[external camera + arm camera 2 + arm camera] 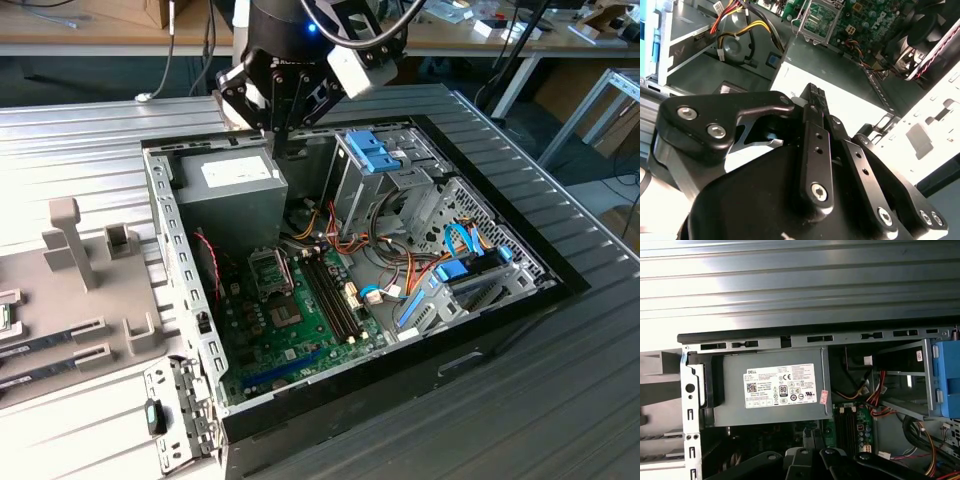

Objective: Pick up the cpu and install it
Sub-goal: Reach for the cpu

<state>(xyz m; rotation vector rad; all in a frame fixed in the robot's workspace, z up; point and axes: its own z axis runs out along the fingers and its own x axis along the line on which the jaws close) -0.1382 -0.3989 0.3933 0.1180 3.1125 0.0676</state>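
1. Since the fingers crowd the front of the second wrist view, I start there: the gripper (pixel 814 95) reads to me as closed. Its two black fingertips meet in one narrow tip, and I can make out nothing pinched between them.
2. Just under that tip I see the power supply (pixel 225 190), a grey box with a white label, set in a back corner of the open case (pixel 185 330). The gripper hangs above the box's edge, and as far as I can judge it is not touching.
3. Past the power supply lies the green motherboard (pixel 290 330), with the silver socket frame (pixel 268 268) near the box. I cannot tell from here what lies inside the frame.
4. Beside the socket, toward the exterior view's right, run the long dark memory slots (pixel 335 295). Beyond them, orange, yellow and red cables (pixel 350 240) lead to the drive cage (pixel 375 155) with its blue parts.
5. Outside the case, on the exterior view's left, sits a grey fixture (pixel 80 290). At the picture's very edge a small flat piece with a green rim rests on it. I take this for the cpu (pixel 5 318), though it is cut off, and it lies well apart from both gripper and socket.
6. Farthest out, the ribbed metal table (pixel 80 130) carries everything, with wooden benches (pixel 60 40) behind it.
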